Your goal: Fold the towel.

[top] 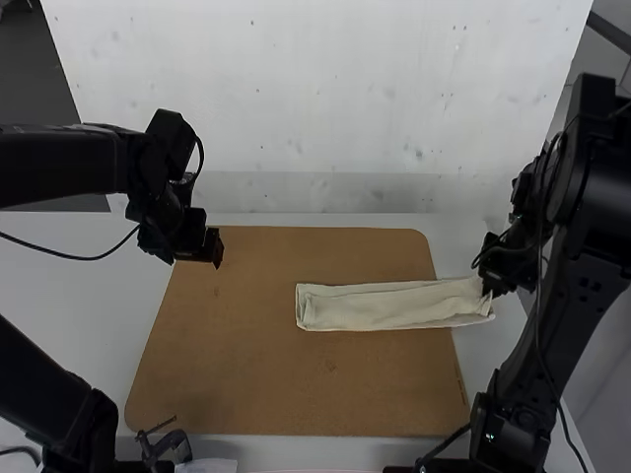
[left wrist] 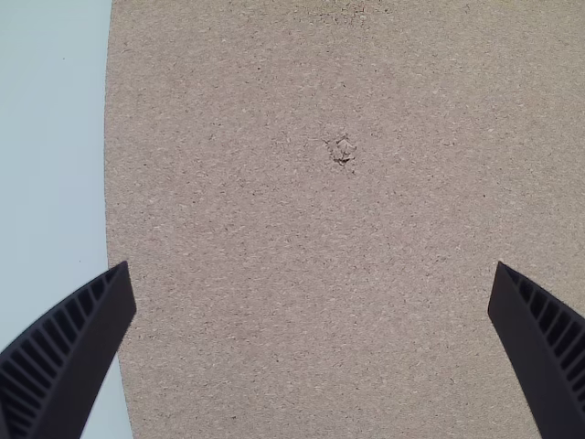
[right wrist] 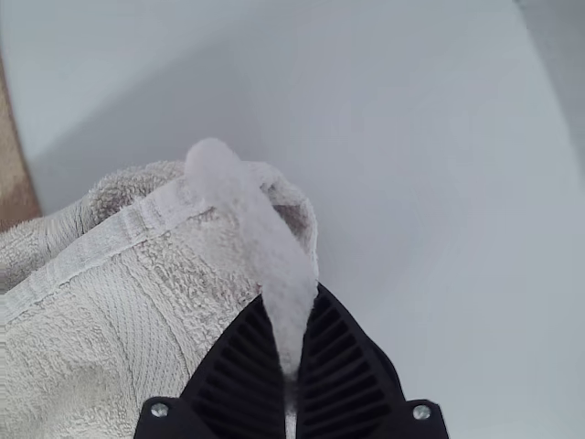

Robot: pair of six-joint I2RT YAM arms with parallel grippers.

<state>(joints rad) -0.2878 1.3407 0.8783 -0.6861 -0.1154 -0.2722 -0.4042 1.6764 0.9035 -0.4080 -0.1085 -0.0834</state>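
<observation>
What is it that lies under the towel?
Most of the towel is over the brown board; its end at the high view's right is over the white table. The cloth hides whether anything else is beneath.

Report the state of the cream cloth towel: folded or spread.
Folded: the cream cloth towel lies as a long, narrow strip with layered edges, one end pinched in the black right gripper.

One towel (top: 385, 306); one board (top: 266, 374); one table (top: 79, 305); two arms (top: 59, 166).
</observation>
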